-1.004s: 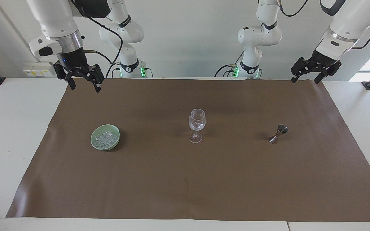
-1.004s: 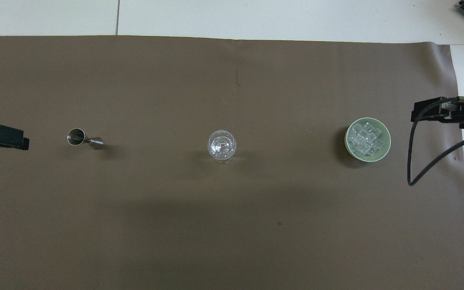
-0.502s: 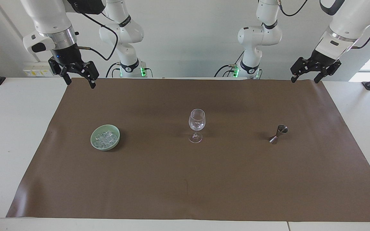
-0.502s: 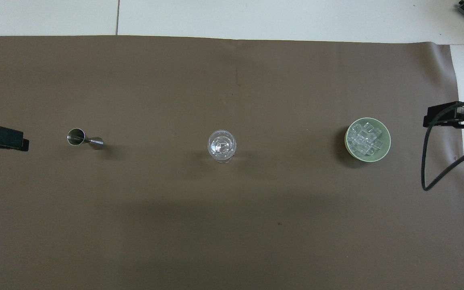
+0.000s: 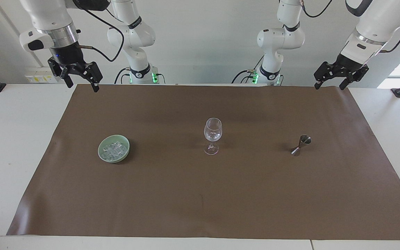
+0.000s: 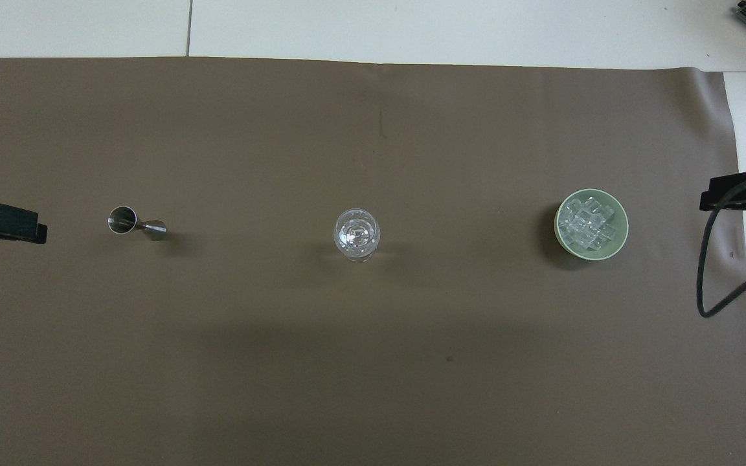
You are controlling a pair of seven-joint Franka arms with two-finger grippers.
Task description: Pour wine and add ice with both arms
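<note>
Wine glass (image 5: 213,135) stands upright mid-bench, stem vertical, clear thin-walled bowl over a round foot; seen from above its rim reads as a circle (image 6: 356,233). Toward the right arm's end sits a pale green bowl (image 5: 101,155), round and glossy, holding the ice (image 5: 115,149): a heap of small glassy cubes. Toward the left arm's end stands a metal jigger (image 5: 301,144), hourglass-shaped, polished steel, long axis upright. All three stand in one line on a matte brown mat (image 5: 200,201) spread over the white bench (image 5: 12,139).

Right end effector (image 5: 80,82) hangs over its own end of the mat, black fingers spread, pointing down, nothing between them. Left end effector (image 5: 329,82) hangs over the mat at its own end, fingers likewise parted and empty.
</note>
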